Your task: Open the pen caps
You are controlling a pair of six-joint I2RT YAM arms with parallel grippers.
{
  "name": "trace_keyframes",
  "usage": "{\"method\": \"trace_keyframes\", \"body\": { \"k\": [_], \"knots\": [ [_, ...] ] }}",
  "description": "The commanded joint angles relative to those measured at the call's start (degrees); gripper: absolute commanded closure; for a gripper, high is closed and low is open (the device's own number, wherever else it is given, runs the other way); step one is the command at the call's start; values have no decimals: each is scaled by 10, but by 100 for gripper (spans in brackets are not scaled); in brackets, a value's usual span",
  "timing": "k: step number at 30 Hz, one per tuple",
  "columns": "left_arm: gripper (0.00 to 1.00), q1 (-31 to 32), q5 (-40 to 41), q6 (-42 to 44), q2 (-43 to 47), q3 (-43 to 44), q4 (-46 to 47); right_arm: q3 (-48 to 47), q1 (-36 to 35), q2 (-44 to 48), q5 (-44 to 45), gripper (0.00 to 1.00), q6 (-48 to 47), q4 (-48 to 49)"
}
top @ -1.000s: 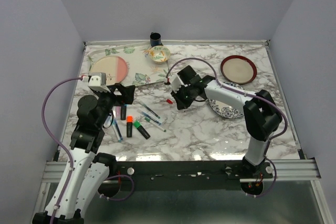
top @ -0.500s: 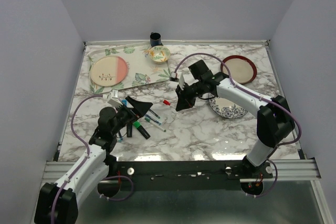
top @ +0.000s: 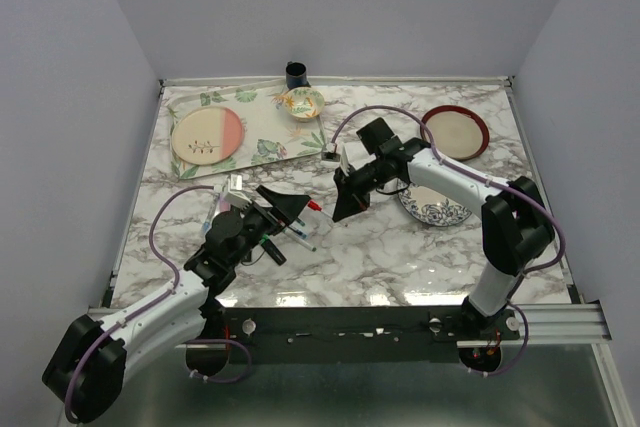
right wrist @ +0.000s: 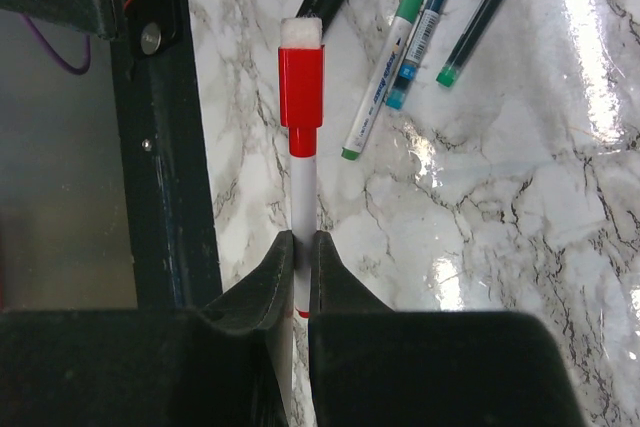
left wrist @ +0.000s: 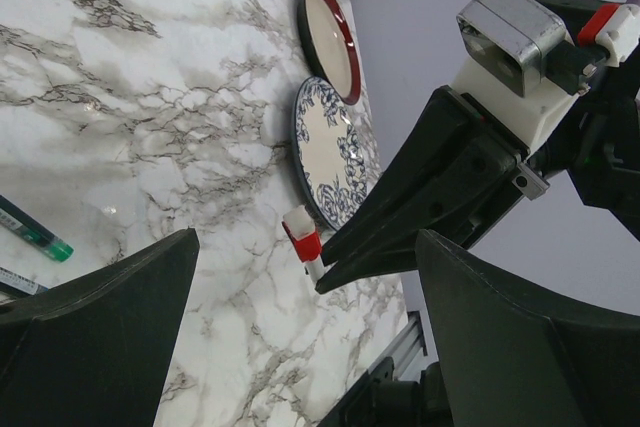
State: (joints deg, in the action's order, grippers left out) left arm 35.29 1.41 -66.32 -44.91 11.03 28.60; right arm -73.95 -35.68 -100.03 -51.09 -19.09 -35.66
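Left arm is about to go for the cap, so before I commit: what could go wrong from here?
1. The right end effector pinches the white pen well below its red cap; a pull may tilt it or slide it out.
2. The left end effector stands wide open facing that small cap; closing off-centre, it could clamp the other end effector instead.
3. Loose pens lie well below the left end effector and should not get swept.

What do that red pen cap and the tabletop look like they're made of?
Red cap: probably plastic, opaque and smooth. Tabletop: white with grey marble veins, glossy enough to mirror the lights; real stone or printed laminate, I cannot tell.
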Motion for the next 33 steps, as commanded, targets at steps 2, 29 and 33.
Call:
{"method": "trace_keyframes", "body": {
  "k": [2, 29, 33],
  "knots": [
    [2, 24, 79, 4, -15, 16, 26, -3, -4, -14, -29, 99, -9, -16],
    [44, 108, 163, -8, -168, 80, 24, -8, -11, -23, -20, 99, -3, -13],
    [53, 120, 184, -16, -182, 96, -5, -8, -11, -21, -12, 99, -2, -10]
  ]
}}
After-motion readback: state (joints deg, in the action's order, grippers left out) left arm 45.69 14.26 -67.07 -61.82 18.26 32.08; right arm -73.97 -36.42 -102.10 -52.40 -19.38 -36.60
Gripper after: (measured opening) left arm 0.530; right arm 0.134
